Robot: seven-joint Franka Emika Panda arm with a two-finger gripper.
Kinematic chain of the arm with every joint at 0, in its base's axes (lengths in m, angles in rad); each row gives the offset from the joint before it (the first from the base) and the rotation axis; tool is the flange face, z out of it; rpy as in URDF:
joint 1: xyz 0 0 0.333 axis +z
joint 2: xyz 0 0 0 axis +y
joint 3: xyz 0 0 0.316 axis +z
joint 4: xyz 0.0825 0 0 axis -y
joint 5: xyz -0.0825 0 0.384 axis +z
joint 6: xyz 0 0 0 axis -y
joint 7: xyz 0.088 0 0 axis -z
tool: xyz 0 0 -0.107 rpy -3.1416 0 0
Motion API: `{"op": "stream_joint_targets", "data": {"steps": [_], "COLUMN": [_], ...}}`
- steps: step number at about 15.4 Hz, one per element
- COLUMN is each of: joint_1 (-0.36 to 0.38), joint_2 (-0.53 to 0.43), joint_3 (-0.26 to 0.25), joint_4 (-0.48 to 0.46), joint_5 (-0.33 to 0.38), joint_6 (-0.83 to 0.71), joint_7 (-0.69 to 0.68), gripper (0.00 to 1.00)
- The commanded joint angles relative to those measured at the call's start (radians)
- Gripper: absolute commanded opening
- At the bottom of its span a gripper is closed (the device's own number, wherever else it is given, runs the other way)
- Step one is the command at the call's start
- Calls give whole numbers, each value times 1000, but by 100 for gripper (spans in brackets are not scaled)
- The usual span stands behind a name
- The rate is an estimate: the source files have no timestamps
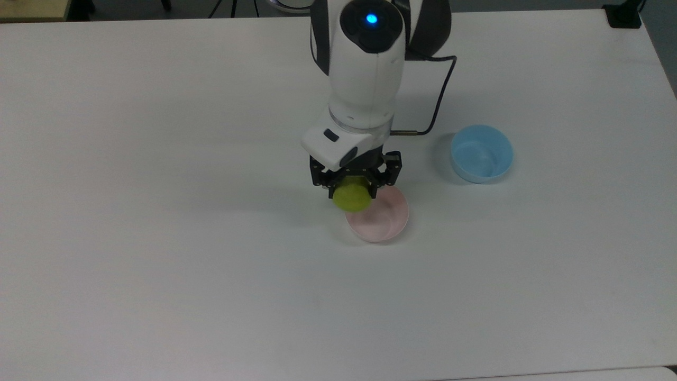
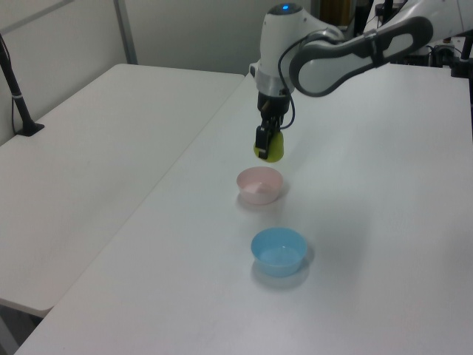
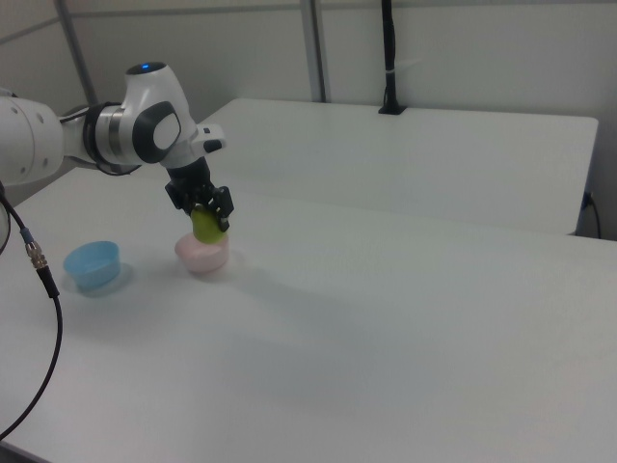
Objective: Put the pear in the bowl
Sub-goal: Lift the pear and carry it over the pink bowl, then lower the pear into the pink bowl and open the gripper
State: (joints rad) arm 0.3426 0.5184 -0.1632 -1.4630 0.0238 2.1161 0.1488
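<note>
A yellow-green pear (image 1: pixel 351 198) (image 2: pixel 270 149) (image 3: pixel 206 227) hangs in the air, and my gripper (image 1: pixel 353 185) (image 2: pixel 266 142) (image 3: pixel 204 210) is shut on it from above. The pale pink bowl (image 1: pixel 382 221) (image 2: pixel 259 185) (image 3: pixel 201 255) rests on the white table just below. In the top view the pear overlaps the bowl's upper left rim. In the left view the pear hovers a little above the bowl's far edge. The pear's top and stem are hidden between the fingers.
A light blue bowl (image 1: pixel 481 153) (image 2: pixel 278 251) (image 3: pixel 92 264) stands to the top view's right of the pink one. A black cable (image 1: pixel 439 103) loops off the wrist. A second white table (image 2: pixel 96 148) adjoins on the left view's left.
</note>
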Motion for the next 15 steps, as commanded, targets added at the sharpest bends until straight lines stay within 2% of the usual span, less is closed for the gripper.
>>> {"op": "stream_joint_targets", "data": {"steps": [1, 4, 8, 9, 11, 15], "joint_1": [25, 59, 67, 71, 78, 75], "joint_2": [49, 101, 106, 109, 121, 105], "joint_3": [-22, -24, -24, -24, -22, -24], "joint_4": [23, 24, 24, 24, 19, 21], "joint_5": [19, 19, 19, 18, 10, 8], "joint_6": [47, 105, 130, 130, 130, 125], "joint_7": [29, 34, 58, 57, 52, 49], "gripper": [52, 53, 54, 61, 100, 100]}}
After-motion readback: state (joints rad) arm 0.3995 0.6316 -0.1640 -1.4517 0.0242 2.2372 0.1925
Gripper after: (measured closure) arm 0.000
